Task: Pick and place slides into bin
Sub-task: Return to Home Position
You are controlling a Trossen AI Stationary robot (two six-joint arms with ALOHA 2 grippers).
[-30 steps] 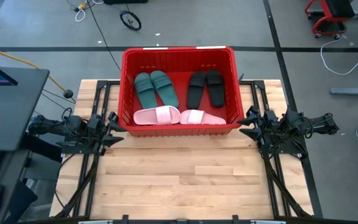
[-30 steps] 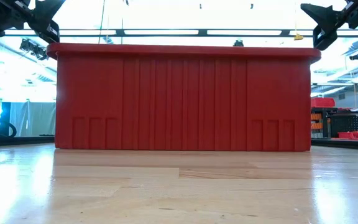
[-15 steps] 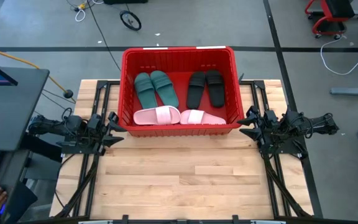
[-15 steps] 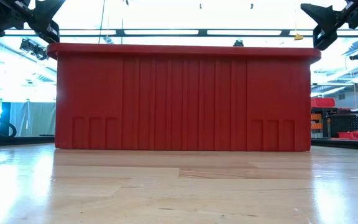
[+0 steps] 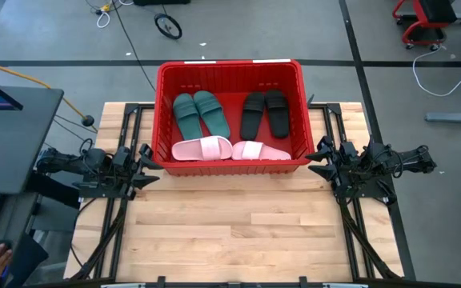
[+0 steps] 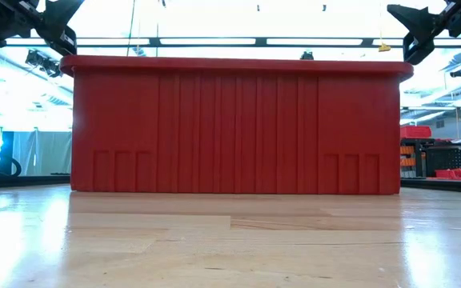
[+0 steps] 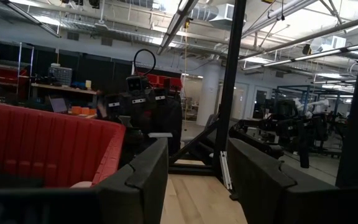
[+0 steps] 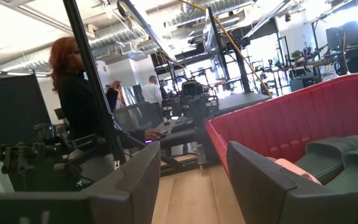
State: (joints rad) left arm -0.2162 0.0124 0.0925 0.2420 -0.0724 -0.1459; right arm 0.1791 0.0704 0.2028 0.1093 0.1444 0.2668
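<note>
Beside the bin [image 5: 229, 63], at its near corners, I have both arms parked: left gripper [image 5: 147, 162] on its left, right gripper [image 5: 318, 158] on its right, fingers of each spread and empty. Inside, pink slides [image 5: 203, 149] lie crosswise along the near wall. Beyond them, green slides [image 5: 201, 114] and black slides [image 5: 263, 113] lie lengthwise toward the far wall. I judge nothing remains to pick.

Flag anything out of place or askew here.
Nothing stands out. The green slides, black slides and pink slides all lie inside the bin; the left gripper and right gripper sit open beside it, holding nothing.
</note>
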